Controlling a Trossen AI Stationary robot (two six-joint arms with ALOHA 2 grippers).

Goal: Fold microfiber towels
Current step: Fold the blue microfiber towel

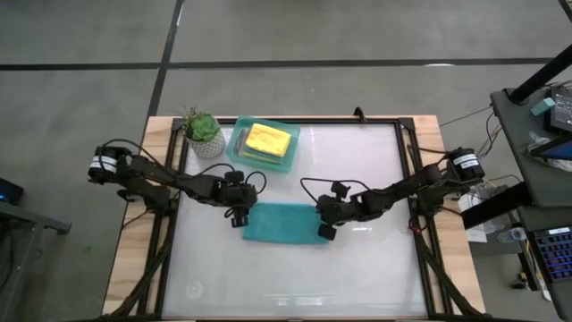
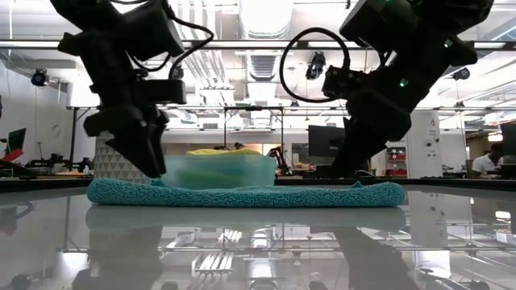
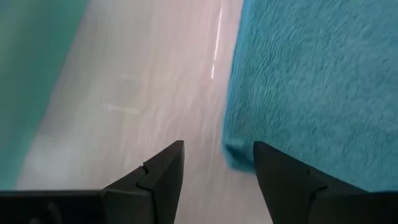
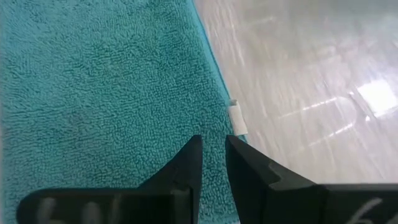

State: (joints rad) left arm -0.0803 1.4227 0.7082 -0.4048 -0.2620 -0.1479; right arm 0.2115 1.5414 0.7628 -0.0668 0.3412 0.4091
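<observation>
A teal towel (image 1: 281,224) lies flat on the white table (image 1: 357,268), near the middle and a little to the left. It looks like a wide rectangle from above, and from the low view it is a low, thick strip (image 2: 242,193) on the shiny top. The left gripper (image 1: 239,215) is down at the towel's left end. Its two dark fingers (image 3: 155,174) stand apart with bare table between them, and the towel's edge (image 3: 311,87) sits just beside one finger — nothing is held. The right gripper (image 1: 325,228) is down at the towel's right end, right over the cloth. Its fingers (image 4: 186,168) are close together with only a thin gap, and the towel (image 4: 106,93) lies under them; a small white tag (image 4: 237,118) sticks out from the towel's edge just past the fingertips. I cannot tell if a bit of cloth is pinched between them. Farther back, toward the far left part of the table, a see-through mint-green tray (image 1: 239,150) holds a yellow towel (image 1: 268,139). Just to the left of the tray stands a small green plant (image 1: 202,132) in a pale pot. In the low view the tray (image 2: 218,171) shows right behind the teal towel.
</observation>
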